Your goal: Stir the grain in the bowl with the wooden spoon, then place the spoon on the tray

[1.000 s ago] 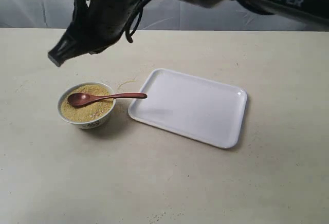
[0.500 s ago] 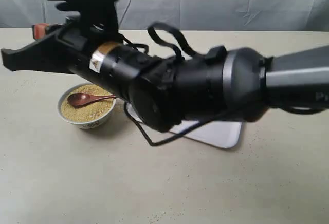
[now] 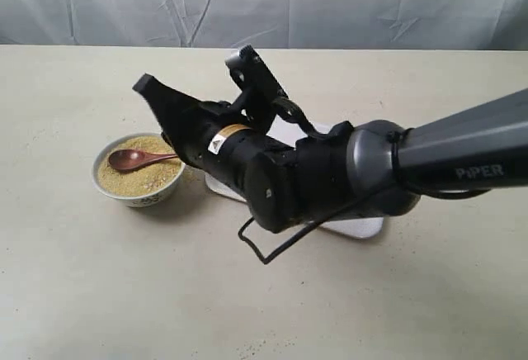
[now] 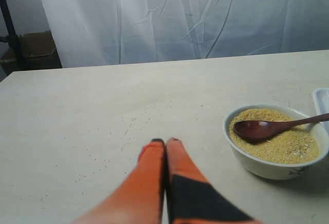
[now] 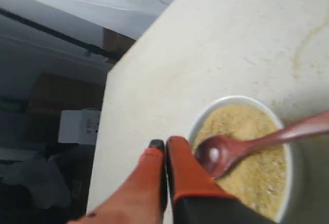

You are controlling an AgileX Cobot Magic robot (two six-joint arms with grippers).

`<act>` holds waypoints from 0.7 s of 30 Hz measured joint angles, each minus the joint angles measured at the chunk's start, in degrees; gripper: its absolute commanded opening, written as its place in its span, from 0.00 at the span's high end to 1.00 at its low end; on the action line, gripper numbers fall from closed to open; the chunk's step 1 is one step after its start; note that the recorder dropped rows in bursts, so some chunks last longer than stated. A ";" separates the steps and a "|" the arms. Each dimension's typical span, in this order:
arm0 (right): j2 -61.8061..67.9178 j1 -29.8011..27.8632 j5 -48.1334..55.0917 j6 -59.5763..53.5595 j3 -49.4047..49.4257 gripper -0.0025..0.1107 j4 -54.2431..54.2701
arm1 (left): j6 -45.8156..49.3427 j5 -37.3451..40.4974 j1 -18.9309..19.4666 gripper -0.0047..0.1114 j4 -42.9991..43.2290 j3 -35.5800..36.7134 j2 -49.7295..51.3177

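Observation:
The white bowl [image 3: 137, 191] holds yellow-tan grain [image 3: 147, 177]. The dark wooden spoon [image 3: 132, 159] lies in it, round end on the grain and handle over the rim toward the tray [image 3: 367, 228]. My right arm hides most of the tray. My right gripper [image 3: 147, 86] is shut and empty, hanging above the table just behind the bowl. In the right wrist view the gripper [image 5: 164, 143] is next to the spoon's round end [image 5: 216, 153] and apart from it. My left gripper [image 4: 165, 142] is shut and empty, well above the table, with the bowl [image 4: 272, 165] ahead and to its right.
A grey curtain hangs behind the table's far edge. Fine spilled grains dot the tabletop near the bowl and the front edge. A corner of the tray [image 4: 322, 100] shows past the bowl in the left wrist view. A black cable loops under my right arm [image 3: 330, 174].
My right arm has swung down from high above the scene to lower over the tray, its shut gripper now pointing past the bowl. Bowl and spoon have not moved.

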 measured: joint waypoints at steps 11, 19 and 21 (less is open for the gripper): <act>0.67 -2.94 6.71 4.91 0.13 0.53 1.57 | 0.00 0.00 0.00 0.96 0.00 0.00 0.00; 7.77 -2.94 3.87 10.94 0.13 0.53 3.49 | 0.00 0.00 0.00 0.96 0.00 0.00 0.00; 8.79 -2.94 1.79 11.44 0.13 0.53 3.49 | 0.00 0.00 0.00 0.96 0.00 0.00 0.00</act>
